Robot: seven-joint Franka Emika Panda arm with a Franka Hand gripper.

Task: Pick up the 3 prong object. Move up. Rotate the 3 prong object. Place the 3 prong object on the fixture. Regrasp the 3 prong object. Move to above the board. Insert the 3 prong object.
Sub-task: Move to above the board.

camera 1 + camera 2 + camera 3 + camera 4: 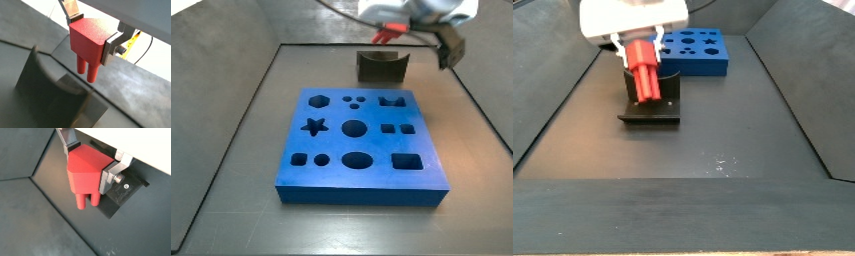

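Gripping the 3 prong object [87,44] between its two silver fingers [69,10], the gripper [93,27] hangs above the fixture [652,104], at the far end of the dark workspace from the near camera. In both wrist views the jaws pinch the red piece's thick block body from opposite sides, with the round prongs pointing down out of the grip (two prongs can be seen; any third is hidden). In a wrist view the fixture's base plate [124,195] lies just behind the piece, partly covered by one finger [115,172].

In a side view the red piece [644,70] hangs tilted under the white gripper body, its lower end in front of the fixture's upright; whether it touches the fixture cannot be told. The blue board [698,50] lies beyond the fixture, just beside it. In a side view the board [358,145] fills the middle of the floor, its star, circle, square and hexagon cutouts facing up, and the fixture [382,66] stands past its far edge, with the gripper [392,33] just above it.
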